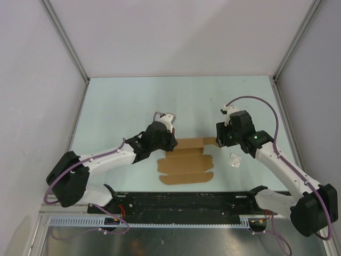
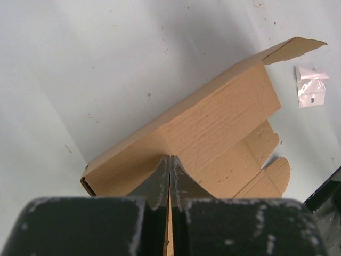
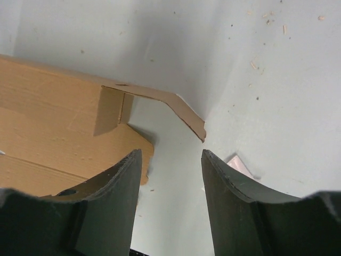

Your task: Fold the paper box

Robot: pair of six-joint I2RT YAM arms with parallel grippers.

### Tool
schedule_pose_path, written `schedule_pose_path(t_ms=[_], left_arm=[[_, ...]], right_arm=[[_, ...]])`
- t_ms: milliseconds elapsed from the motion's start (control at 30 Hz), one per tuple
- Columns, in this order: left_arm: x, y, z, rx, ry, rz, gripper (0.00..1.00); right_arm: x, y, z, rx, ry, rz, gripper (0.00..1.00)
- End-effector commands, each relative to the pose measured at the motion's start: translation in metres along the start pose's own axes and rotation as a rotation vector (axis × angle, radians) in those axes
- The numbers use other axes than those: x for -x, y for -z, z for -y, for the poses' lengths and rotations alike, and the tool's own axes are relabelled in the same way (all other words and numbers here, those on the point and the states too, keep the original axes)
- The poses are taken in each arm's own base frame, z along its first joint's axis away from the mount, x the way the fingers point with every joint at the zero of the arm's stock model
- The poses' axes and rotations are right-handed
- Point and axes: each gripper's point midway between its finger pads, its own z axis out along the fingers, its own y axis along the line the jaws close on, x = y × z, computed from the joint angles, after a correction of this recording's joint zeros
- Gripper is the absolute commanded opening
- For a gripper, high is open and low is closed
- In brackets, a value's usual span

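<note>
The paper box (image 1: 186, 165) is brown kraft cardboard lying mid-table, partly folded, with its back panel raised and rounded tab flaps toward the near edge. My left gripper (image 1: 169, 142) is at the box's left end. In the left wrist view that gripper (image 2: 170, 158) is shut, with a sliver of cardboard between the fingers and the box panel (image 2: 224, 117) right ahead. My right gripper (image 1: 219, 140) is at the box's right end. In its wrist view it (image 3: 171, 154) stands open and empty, just short of the box (image 3: 48, 117) and its bent end flap (image 3: 184, 112).
A small clear plastic scrap (image 1: 233, 160) lies on the table to the right of the box, close under the right arm; it also shows as a scrap (image 2: 311, 85) in the left wrist view. White walls ring the table. A black rail (image 1: 181, 202) runs along the near edge.
</note>
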Motion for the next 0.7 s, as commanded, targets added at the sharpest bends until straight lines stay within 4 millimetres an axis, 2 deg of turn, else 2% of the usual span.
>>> schedule_pose_path(t_ms=[0, 233, 467, 667], left_arm=[[-0.001, 0.007, 0.001, -0.004, 0.012, 0.001, 0.00], [-0.002, 0.006, 0.001, -0.006, 0.014, -0.007, 0.00], [-0.003, 0.006, 0.001, -0.004, 0.014, -0.008, 0.00], [-0.004, 0.006, 0.000, -0.002, 0.011, -0.010, 0.00]], right_arm=[[0.007, 0.000, 0.000, 0.018, 0.091, -0.037, 0.53], [0.013, -0.018, 0.006, 0.004, 0.181, -0.034, 0.52], [0.003, -0.037, 0.010, -0.008, 0.199, -0.090, 0.48], [0.003, -0.045, 0.010, -0.008, 0.191, -0.096, 0.39]])
